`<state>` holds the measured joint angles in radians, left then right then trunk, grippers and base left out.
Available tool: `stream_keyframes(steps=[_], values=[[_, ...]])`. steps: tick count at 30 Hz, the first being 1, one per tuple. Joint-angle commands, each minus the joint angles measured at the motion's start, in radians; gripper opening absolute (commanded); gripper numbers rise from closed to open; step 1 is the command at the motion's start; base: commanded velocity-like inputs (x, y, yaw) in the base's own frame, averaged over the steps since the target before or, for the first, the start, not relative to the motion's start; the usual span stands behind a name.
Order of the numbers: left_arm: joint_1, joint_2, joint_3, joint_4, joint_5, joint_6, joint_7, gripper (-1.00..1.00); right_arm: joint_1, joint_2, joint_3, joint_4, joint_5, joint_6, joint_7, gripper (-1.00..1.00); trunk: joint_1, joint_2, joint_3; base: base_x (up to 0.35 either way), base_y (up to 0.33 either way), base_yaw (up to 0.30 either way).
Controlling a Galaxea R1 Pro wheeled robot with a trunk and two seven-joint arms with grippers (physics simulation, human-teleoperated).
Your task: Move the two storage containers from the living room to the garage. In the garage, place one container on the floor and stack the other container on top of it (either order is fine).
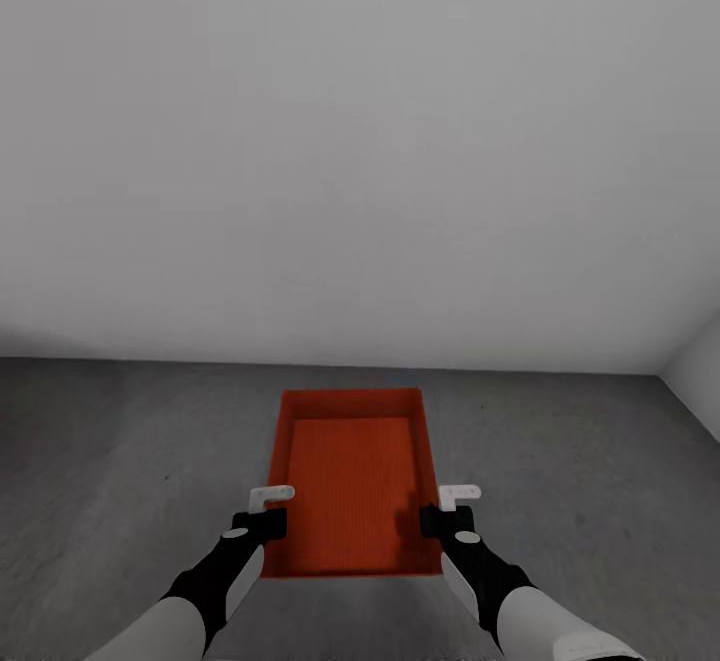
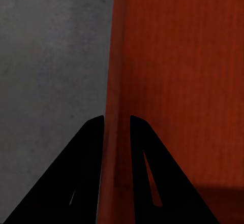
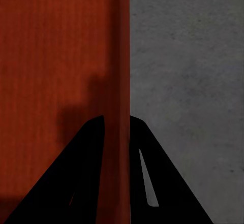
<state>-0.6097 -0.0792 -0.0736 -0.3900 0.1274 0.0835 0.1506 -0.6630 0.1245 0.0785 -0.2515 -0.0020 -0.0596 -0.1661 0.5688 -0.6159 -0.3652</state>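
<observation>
Two black grippers hold one orange-red storage container (image 1: pixel 350 481) between them, one at each long side near its close end. The left gripper (image 1: pixel 262 523) is clamped on the left wall; in the left wrist view its two dark fingers (image 2: pixel 84 173) straddle that wall (image 2: pixel 113 132), one outside over the concrete, one inside over the ribbed bottom. The right gripper (image 1: pixel 445 521) is clenched on the right wall the same way, its fingers (image 3: pixel 84 178) on either side of the wall (image 3: pixel 119 107).

The container is lidless and holds nothing; its ribbed bottom is bare. Whether it rests on the floor (image 1: pixel 120 461) or hangs just above it cannot be told.

Beyond the container's far end, the head view adds mottled dark grey concrete running to a plain white-grey wall (image 1: pixel 360 141), with a second wall (image 1: pixel 700 371) meeting it at the far right.
</observation>
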Motion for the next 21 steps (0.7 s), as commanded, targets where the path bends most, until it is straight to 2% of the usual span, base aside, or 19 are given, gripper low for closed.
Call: stream_keyframes(steps=[1,21], values=[[-0.001,0.012,0.000,-0.029,-0.003,-0.031,0.013,-1.00,0.000,-0.003,0.012,0.005,-0.010,-0.002,-0.007,-1.00,0.000,-0.001,-0.003,0.000,0.000,0.000],[-0.001,0.012,0.000,-0.029,-0.003,-0.031,0.013,-1.00,0.000,-0.003,0.013,0.005,-0.010,-0.002,-0.007,-1.00,0.000,-0.001,-0.035,0.000,0.000,0.000]])
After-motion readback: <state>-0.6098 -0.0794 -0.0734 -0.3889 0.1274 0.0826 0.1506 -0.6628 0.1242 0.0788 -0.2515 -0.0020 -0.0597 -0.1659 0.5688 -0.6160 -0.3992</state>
